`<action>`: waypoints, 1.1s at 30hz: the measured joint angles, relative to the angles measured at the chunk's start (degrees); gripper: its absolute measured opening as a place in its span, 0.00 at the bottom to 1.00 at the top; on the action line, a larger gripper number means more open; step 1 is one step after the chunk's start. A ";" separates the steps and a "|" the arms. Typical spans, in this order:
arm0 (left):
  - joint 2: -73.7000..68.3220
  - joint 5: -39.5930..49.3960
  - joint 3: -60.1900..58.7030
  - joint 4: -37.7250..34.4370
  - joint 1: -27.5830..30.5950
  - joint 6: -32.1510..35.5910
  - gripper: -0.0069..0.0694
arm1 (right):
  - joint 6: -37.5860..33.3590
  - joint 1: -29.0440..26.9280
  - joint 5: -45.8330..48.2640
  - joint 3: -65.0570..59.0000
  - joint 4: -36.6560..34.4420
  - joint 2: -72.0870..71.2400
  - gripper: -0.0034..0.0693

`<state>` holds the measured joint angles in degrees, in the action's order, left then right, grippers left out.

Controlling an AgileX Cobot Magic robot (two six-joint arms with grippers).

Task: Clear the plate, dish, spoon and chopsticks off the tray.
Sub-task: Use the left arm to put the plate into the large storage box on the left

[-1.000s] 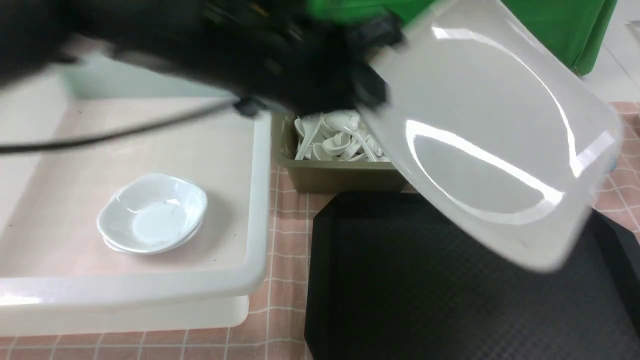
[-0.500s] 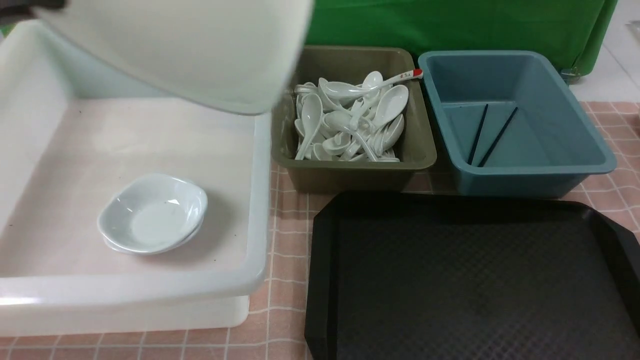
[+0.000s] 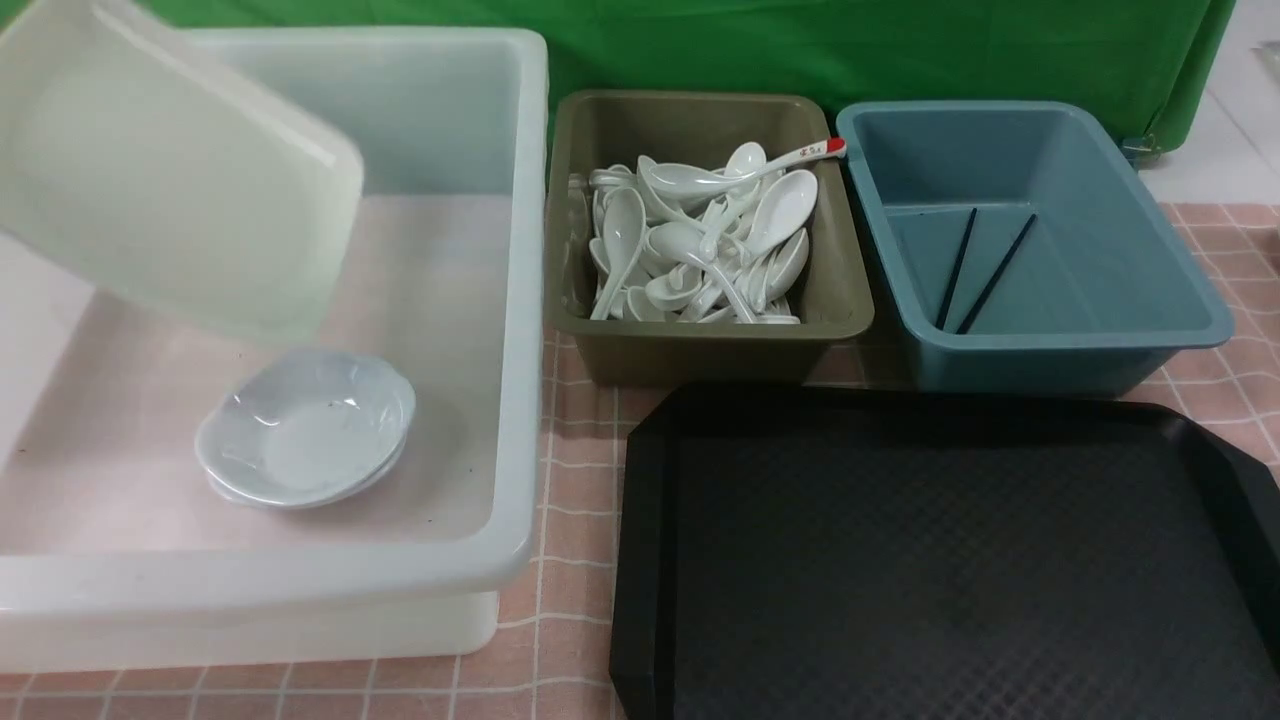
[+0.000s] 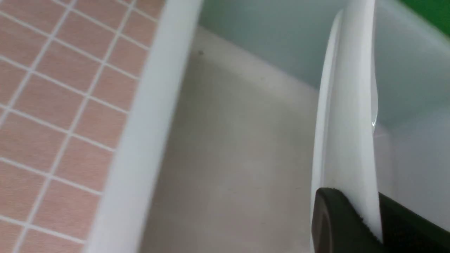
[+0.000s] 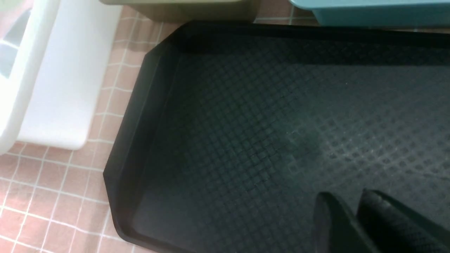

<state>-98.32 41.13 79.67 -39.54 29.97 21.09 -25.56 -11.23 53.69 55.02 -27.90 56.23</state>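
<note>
The large square white plate (image 3: 170, 180) hangs tilted over the far left of the white bin (image 3: 520, 300). In the left wrist view my left gripper (image 4: 355, 198) is shut on the edge of the plate (image 4: 351, 105), seen edge-on above the bin floor. Two small white dishes (image 3: 305, 425) lie stacked in that bin. White spoons (image 3: 700, 250) fill the olive bin (image 3: 600, 345). The black chopsticks (image 3: 975, 265) lie in the blue bin (image 3: 1100, 330). The black tray (image 3: 930, 560) shows only its textured surface. My right gripper (image 5: 346, 198) hovers over the tray (image 5: 246, 123), slightly open and holding nothing.
A spoon with a red-tipped handle (image 3: 815, 150) rests on top of the pile in the olive bin. A pink checked cloth (image 3: 575, 450) covers the table. A green backdrop (image 3: 900, 50) stands behind the bins.
The plate has travelled from over the tray on the right, leftward across the view, to over the white bin. The dark arm has left the front view.
</note>
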 joint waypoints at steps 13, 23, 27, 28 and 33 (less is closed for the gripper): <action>-7.86 -1.84 0.00 -7.68 0.04 4.24 0.12 | 0.06 0.00 0.00 0.00 0.00 0.00 0.28; -9.21 -8.23 0.00 -13.39 -1.48 7.46 0.12 | 0.24 0.00 0.00 0.00 0.00 0.00 0.29; -9.96 -11.12 0.30 -13.43 -3.79 7.38 0.12 | 0.96 0.00 0.00 0.00 0.00 0.00 0.29; -10.01 -11.12 0.30 -13.43 -3.94 7.38 0.12 | 0.96 0.00 0.00 0.00 0.00 0.00 0.29; -12.03 -12.50 0.22 -11.13 -7.60 6.41 0.11 | 1.13 0.00 0.12 0.00 0.00 0.00 0.29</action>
<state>-110.35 28.63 79.89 -50.68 22.38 27.50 -24.43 -11.23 53.81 55.02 -27.90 56.23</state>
